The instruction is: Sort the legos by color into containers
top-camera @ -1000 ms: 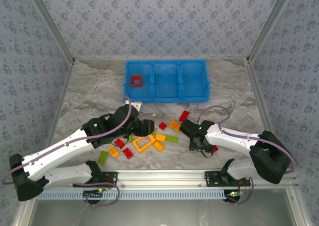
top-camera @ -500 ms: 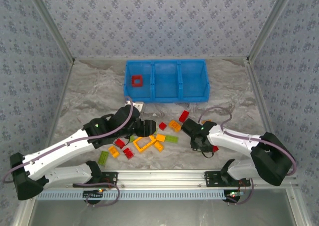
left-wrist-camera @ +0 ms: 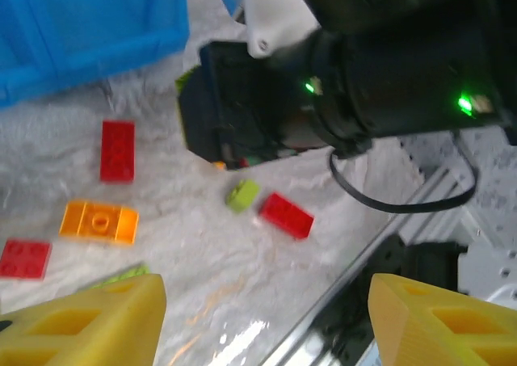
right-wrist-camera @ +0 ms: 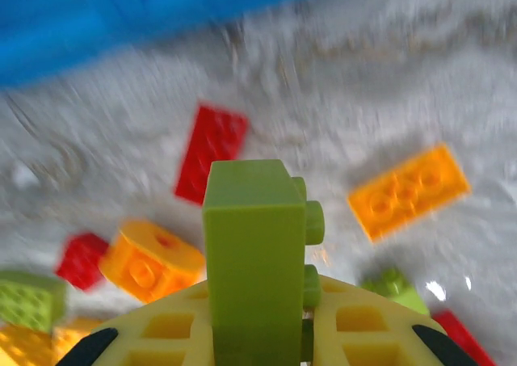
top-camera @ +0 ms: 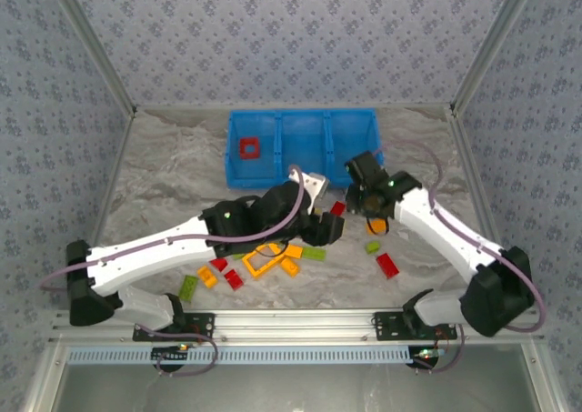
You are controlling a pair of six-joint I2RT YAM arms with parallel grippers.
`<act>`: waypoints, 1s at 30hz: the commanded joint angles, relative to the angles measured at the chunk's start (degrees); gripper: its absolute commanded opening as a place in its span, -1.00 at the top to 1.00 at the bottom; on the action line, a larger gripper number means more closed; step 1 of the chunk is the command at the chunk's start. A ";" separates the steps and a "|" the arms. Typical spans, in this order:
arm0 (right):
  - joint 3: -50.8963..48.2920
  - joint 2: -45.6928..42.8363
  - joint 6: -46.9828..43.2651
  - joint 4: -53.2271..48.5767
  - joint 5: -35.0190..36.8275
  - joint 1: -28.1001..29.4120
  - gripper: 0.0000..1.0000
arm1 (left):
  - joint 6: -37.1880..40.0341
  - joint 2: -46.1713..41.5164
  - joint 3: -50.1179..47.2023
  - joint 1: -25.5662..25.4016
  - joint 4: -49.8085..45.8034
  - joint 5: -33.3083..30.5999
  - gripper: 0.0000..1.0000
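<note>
Two tools: R tool (right-wrist-camera: 257, 334) pinches green lego (right-wrist-camera: 250, 245), per wrist cam; L tool (left-wrist-camera: 262, 305) wide, empty.

We see a marbled grey surface (top-camera: 164, 185) carrying a blue three-compartment tray (top-camera: 300, 114) at its far middle. Nearer us lie scattered legos: a red brick (top-camera: 387, 266), a small green brick (top-camera: 373, 246), an orange-yellow frame (top-camera: 262, 260) and a green plate (top-camera: 188, 288).

Lifted the right gripper (top-camera: 375, 221) off the table (top-camera: 164, 185) and toward the blue tray (top-camera: 255, 177), now pinched on a lime green brick (right-wrist-camera: 250, 253). Stretched the left gripper (top-camera: 327, 228) farther over, beside the red brick (top-camera: 337, 209).
</note>
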 commanded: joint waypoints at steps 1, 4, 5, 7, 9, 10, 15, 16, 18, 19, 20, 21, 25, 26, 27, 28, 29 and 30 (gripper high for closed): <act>9.19 7.78 -9.67 3.45 -5.73 -5.30 0.63 | 3.42 4.55 9.39 1.43 -3.09 -6.53 -0.37; 17.15 16.81 -13.77 6.37 -9.69 -9.47 0.63 | 4.49 11.65 17.95 2.99 -6.80 -7.79 -0.37; 19.64 19.68 -14.64 6.73 -10.71 -10.64 0.63 | 5.10 13.48 19.85 3.21 -7.22 -8.07 -0.37; 25.15 26.00 -17.05 7.40 -13.02 -13.05 0.63 | 6.14 17.96 24.45 3.47 -8.65 -10.03 -0.37; 30.10 31.38 -18.47 7.49 -14.63 -14.84 0.63 | 6.54 21.51 28.34 3.88 -9.56 -11.68 -0.36; 33.08 34.47 -18.98 7.02 -15.67 -15.70 0.63 | 7.14 23.23 30.08 4.05 -9.61 -12.11 -0.36; 44.56 45.92 -20.87 3.76 -15.26 -17.69 0.60 | 8.09 29.69 38.24 4.94 -10.95 -12.70 -0.35; 46.57 47.72 -21.06 2.79 -13.89 -17.74 0.59 | 8.25 30.42 38.95 4.98 -10.97 -12.66 -0.35; 50.03 50.50 -20.57 0.92 -8.62 -17.58 0.59 | 8.22 31.33 39.55 5.07 -10.81 -12.31 -0.35; 51.86 51.90 -20.56 -0.81 -5.99 -17.44 0.59 | 8.22 31.60 39.71 5.14 -10.79 -11.94 -0.35; 53.30 52.98 -20.35 -2.34 -4.05 -17.30 0.58 | 8.17 31.73 39.67 5.16 -10.87 -11.84 -0.35; 54.64 54.05 -20.23 -3.69 -2.23 -17.05 0.58 | 7.98 31.71 39.41 5.16 -10.81 -11.86 -0.35; 57.00 56.23 -19.61 -6.16 0.82 -16.15 0.26 | 7.14 30.32 36.93 5.24 -10.14 -12.32 -0.35; 56.97 56.17 -19.64 -6.14 0.83 -15.97 0.17 | 6.88 29.88 36.18 5.24 -10.01 -12.55 -0.35; 56.91 55.69 -19.74 -6.12 0.89 -15.69 0.09 | 6.52 29.28 35.45 5.24 -10.01 -12.89 -0.35; 56.80 55.01 -20.05 -5.95 1.03 -15.16 0.05 | 5.94 28.56 34.58 5.24 -10.22 -13.24 -0.35; 56.65 54.18 -20.25 -5.78 1.31 -14.83 0.02 | 5.40 27.83 33.82 5.33 -10.49 -13.46 -0.34; 56.46 52.90 -20.51 -5.43 1.34 -14.27 0.00 | 4.65 26.79 32.08 5.33 -10.76 -13.82 -0.34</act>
